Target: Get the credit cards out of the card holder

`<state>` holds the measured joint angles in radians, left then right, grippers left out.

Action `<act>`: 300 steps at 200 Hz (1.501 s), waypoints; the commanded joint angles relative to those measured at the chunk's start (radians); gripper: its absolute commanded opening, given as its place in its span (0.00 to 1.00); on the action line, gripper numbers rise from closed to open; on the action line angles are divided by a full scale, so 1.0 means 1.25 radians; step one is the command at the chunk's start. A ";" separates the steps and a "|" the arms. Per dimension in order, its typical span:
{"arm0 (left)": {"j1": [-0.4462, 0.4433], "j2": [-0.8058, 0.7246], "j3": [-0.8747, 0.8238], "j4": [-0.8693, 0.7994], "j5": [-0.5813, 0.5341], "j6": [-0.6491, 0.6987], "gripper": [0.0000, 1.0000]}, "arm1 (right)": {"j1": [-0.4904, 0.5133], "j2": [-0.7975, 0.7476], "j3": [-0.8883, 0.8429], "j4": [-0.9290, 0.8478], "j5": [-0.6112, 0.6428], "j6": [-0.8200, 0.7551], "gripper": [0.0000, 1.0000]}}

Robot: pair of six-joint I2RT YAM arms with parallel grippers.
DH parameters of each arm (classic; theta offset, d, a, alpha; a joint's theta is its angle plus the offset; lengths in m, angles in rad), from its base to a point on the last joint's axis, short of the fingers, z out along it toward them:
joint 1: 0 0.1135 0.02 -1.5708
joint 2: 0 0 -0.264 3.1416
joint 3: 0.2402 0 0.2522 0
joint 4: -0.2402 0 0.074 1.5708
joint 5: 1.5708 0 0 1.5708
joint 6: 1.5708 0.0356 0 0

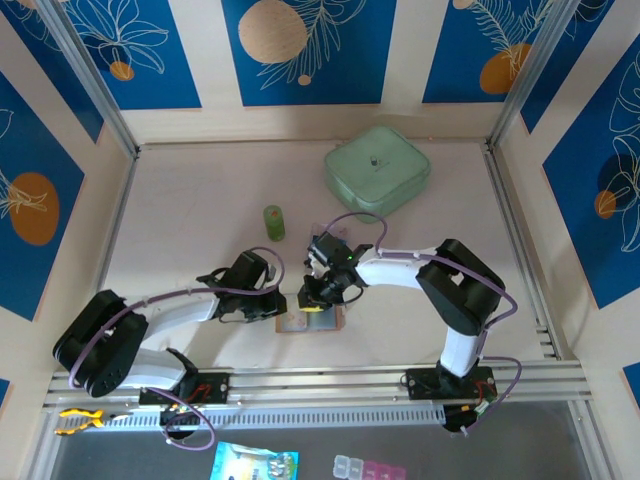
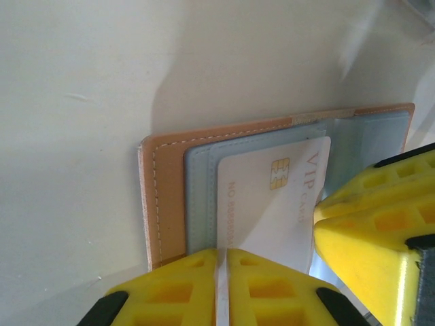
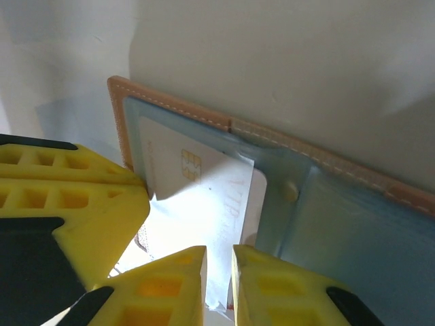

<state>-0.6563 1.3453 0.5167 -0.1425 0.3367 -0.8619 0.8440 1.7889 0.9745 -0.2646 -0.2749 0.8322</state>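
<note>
working at near centre of table [image 1: 200, 200]. keeping left gripper at open card holder [image 2: 163, 197], fingers slightly open. straddling white credit card [image 2: 272, 204], partly in its sleeve, w/ open right gripper [image 3: 219, 285]. risking holder dragging along if left grip slipping; risking card bending if pulling at an angle.

Seen from above, the tan-brown leather folding card holder [image 1: 293, 326] lies mostly under the left gripper [image 1: 283, 312] and right gripper [image 1: 318, 297]. Its contents are too small to tell there. In the left wrist view, yellow fingers [image 2: 170, 288] hide the holder's near edge and the lower end of the white chip card [image 2: 265, 204], whose number print is too faint to read. In the right wrist view, glare washes out that card's near half. The holder's grey-blue right panel [image 3: 353, 231] runs off the frame.
</note>
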 commanded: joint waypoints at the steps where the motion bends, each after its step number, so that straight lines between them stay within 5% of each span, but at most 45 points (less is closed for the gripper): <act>1: 0.007 0.010 -0.011 -0.022 0.001 0.011 0.11 | 0.007 0.018 0.018 0.004 -0.024 0.010 0.19; 300: 0.007 0.000 -0.034 -0.023 -0.004 0.007 0.12 | 0.022 -0.012 0.046 -0.140 0.091 -0.013 0.26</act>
<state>-0.6563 1.3449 0.4980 -0.1261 0.3401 -0.8619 0.8688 1.8057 1.0214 -0.3553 -0.2035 0.8349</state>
